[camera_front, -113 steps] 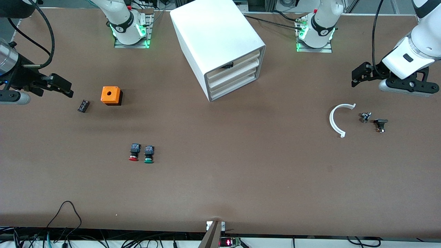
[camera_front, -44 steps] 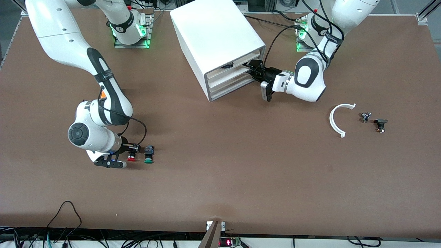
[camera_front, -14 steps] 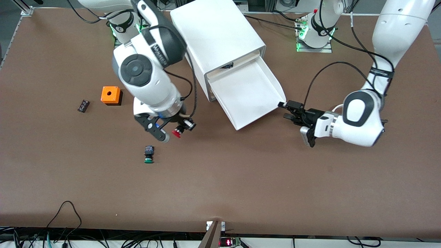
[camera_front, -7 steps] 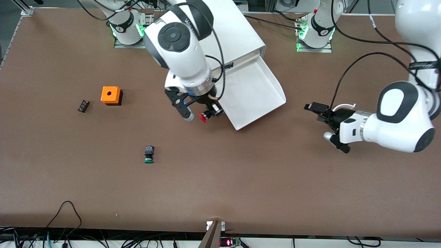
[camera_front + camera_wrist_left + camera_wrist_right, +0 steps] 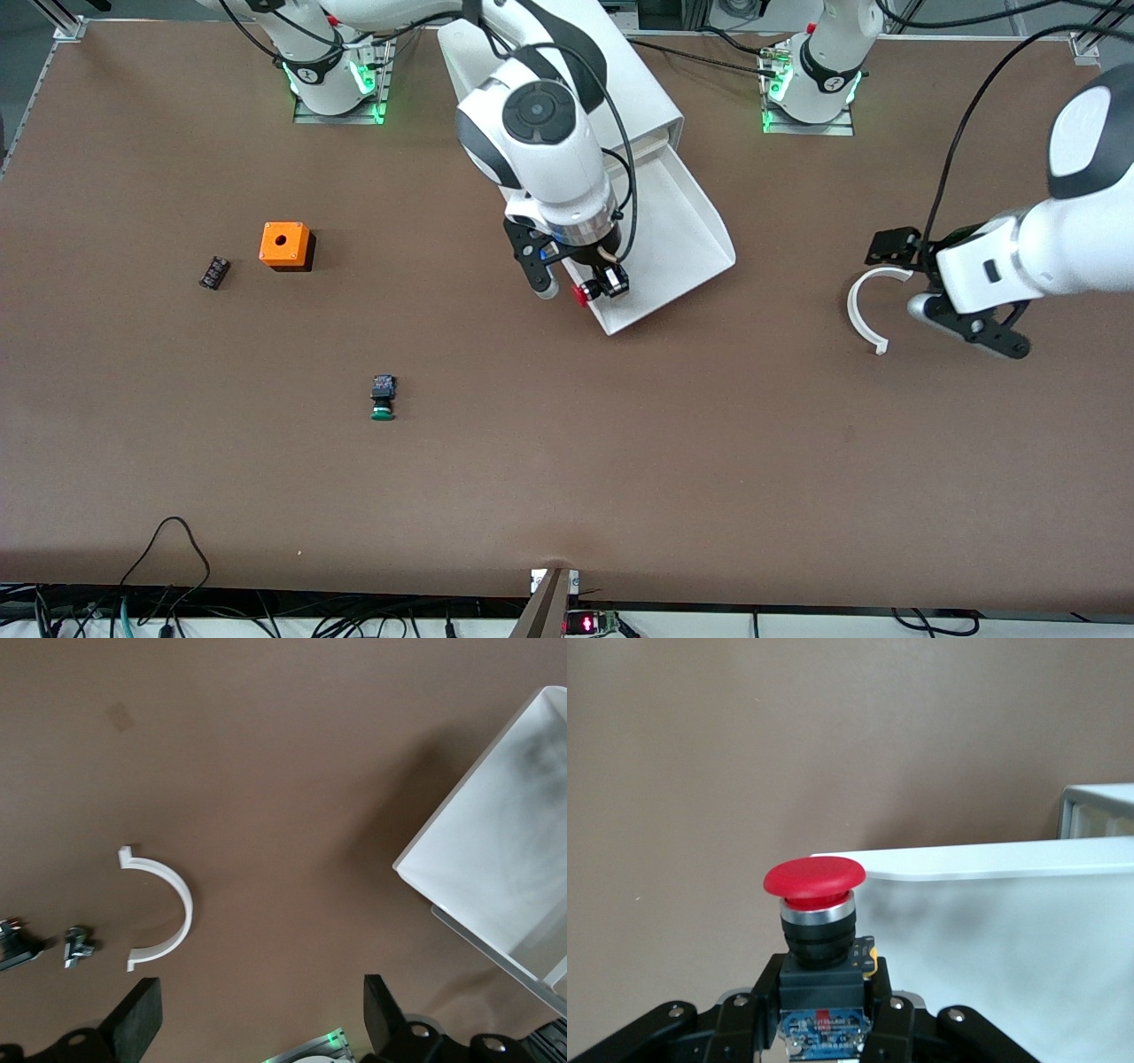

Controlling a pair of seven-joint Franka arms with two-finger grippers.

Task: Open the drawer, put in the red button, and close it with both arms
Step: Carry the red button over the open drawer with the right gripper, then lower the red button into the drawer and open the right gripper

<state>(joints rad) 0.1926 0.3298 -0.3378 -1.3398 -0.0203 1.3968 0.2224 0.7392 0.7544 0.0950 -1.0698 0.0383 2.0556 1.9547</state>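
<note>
The drawer (image 5: 682, 232) is pulled far out of the white cabinet (image 5: 567, 80) and its tray is bare. My right gripper (image 5: 595, 289) is shut on the red button (image 5: 582, 294), gripping its black body, and holds it over the drawer's front corner. In the right wrist view the red button's cap (image 5: 813, 879) stands upright just at the drawer's rim (image 5: 966, 864), with my right gripper (image 5: 824, 997) closed around its body. My left gripper (image 5: 893, 246) is open and empty, up over the white curved piece, away from the drawer (image 5: 461, 802).
A green button (image 5: 383, 399) lies on the table nearer the front camera. An orange box (image 5: 285, 245) and a small black part (image 5: 213, 272) lie toward the right arm's end. A white curved piece (image 5: 864, 310) and small metal parts (image 5: 78, 945) lie toward the left arm's end.
My right gripper has carried the red button from beside the drawer to over its front corner. My left gripper has drawn farther away from the drawer toward its own end.
</note>
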